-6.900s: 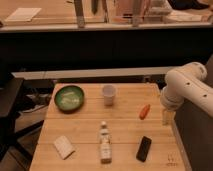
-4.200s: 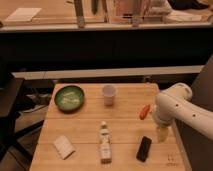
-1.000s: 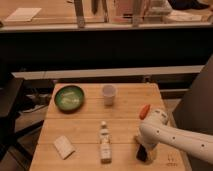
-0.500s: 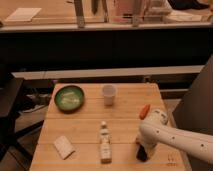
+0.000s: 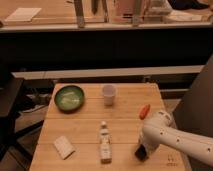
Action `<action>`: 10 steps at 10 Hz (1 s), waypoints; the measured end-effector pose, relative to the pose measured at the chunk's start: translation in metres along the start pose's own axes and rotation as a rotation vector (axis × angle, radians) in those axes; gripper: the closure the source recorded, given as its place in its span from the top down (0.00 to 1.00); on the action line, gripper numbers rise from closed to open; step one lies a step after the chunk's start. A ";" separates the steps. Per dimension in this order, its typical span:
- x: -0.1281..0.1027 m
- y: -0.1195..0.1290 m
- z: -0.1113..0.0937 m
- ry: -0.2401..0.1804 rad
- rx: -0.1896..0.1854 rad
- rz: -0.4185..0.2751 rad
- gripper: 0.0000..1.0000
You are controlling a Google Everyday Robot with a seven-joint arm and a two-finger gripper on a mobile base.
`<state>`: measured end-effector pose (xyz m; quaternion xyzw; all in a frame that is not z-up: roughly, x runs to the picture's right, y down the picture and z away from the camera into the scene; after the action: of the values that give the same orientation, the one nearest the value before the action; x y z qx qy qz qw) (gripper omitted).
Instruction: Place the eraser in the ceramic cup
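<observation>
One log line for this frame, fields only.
phase: grasp | gripper: shut on eraser, front right of table | eraser: on table | ceramic cup: upright, back centre, apart from gripper

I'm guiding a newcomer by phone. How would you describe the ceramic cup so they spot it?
On the far half of the wooden table, the ceramic cup stands right of the green bowl, away from the gripper, shut on the eraser at the front right. It is the only white open-topped container; the bowl is green and wide, the white block flat.
</observation>
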<state>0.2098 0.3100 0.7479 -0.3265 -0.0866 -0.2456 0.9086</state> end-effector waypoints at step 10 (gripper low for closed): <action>0.018 -0.013 -0.035 -0.002 0.025 -0.011 0.00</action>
<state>0.2193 0.2722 0.7336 -0.3149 -0.0922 -0.2495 0.9111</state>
